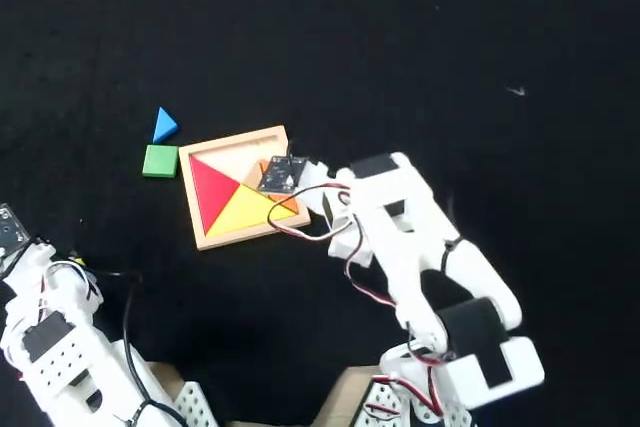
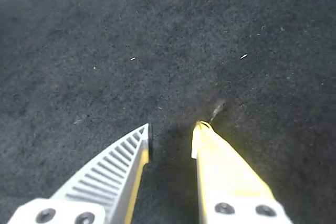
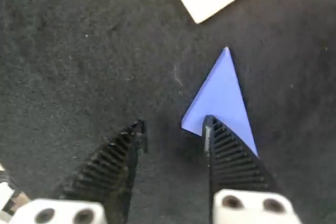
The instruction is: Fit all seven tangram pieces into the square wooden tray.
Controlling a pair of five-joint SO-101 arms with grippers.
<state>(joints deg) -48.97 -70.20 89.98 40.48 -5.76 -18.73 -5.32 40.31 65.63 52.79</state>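
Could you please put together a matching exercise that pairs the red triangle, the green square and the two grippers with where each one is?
Things:
1. red triangle
2. green square
3. left gripper
4. right gripper

Places:
a. on the cloth outside the wooden tray
b. over a bare patch of cloth
c. inside the tray, against the yellow triangle
d. beside a violet-blue triangle lying on the cloth

Pairs: 1-c, 2-a, 3-b, 4-d.

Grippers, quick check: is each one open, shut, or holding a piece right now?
Left gripper: open, empty, above the black cloth.
Right gripper: open, nothing held; one finger overlaps a blue triangle lying on the cloth.
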